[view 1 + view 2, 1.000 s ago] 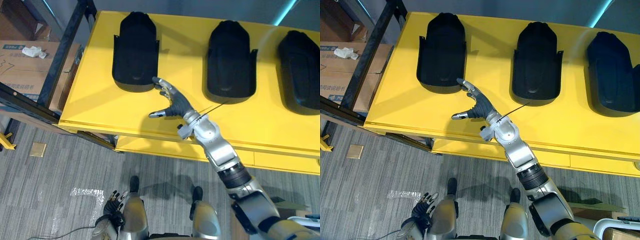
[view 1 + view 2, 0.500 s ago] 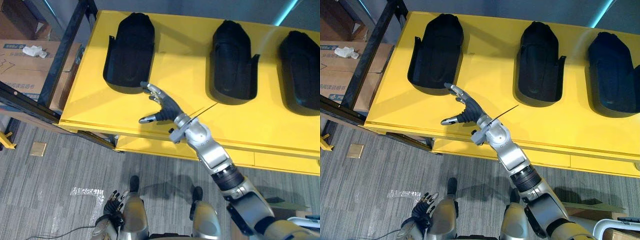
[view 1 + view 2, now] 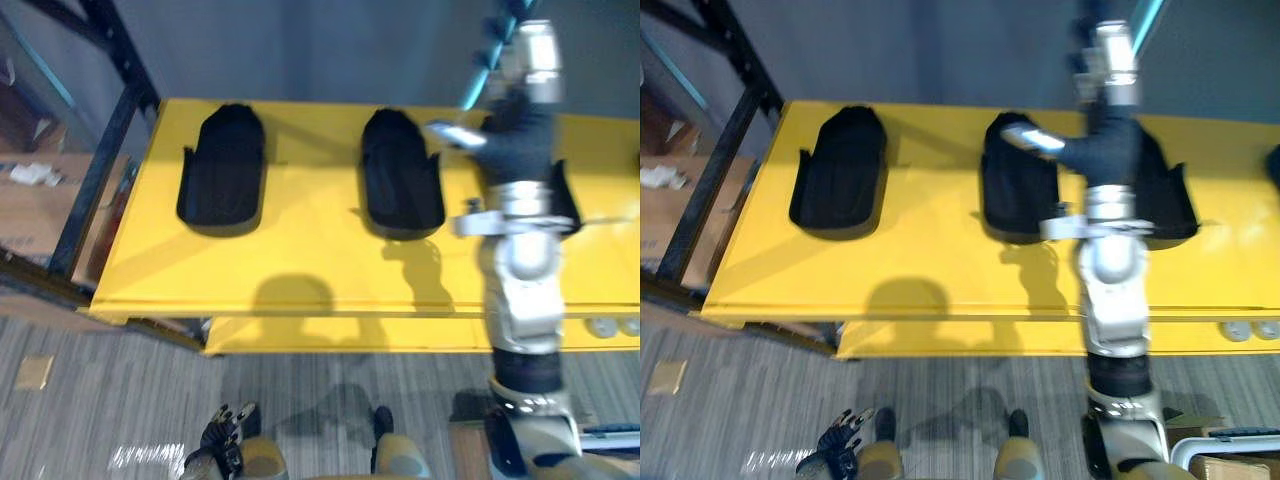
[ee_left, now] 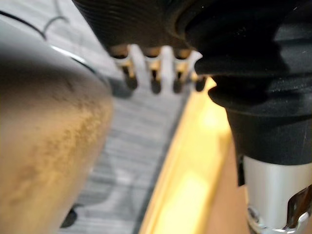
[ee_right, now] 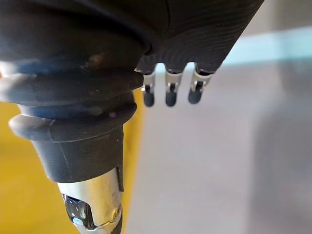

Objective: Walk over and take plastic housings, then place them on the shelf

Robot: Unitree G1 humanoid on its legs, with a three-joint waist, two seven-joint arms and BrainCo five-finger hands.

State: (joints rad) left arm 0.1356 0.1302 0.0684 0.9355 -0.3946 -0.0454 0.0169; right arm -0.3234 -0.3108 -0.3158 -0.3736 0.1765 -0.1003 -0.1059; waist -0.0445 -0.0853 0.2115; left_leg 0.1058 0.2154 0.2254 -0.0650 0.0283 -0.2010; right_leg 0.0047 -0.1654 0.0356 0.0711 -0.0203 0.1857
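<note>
Hovering over the yellow tabletop [image 3: 300, 270], right hand [image 3: 518, 125]: fingers straight, thumb out toward 9 o'clock, nothing held. Its wrist view agrees, the fingers are released and empty. Left hand [image 3: 222, 448] hangs low over the floor at 6 o'clock, fingers relaxed, also empty.

Plastic housings all lie on the tabletop, long axes running 12 to 6 o'clock, well apart from each other:
- middle housing [image 3: 400, 175], just beside the right hand at 9 o'clock
- right housing [image 3: 1168, 195], partly behind the forearm, at about 4 o'clock
- left housing [image 3: 222, 168], far off at 9 o'clock, near the dark rack frame [image 3: 100, 160]

Judgement: the right hand is much the nearer one. The middle housing has bare yellow on both flanks and toward the front edge at 6 o'clock, so there is room to come down on it. The right housing would need the arm clear of it first.
</note>
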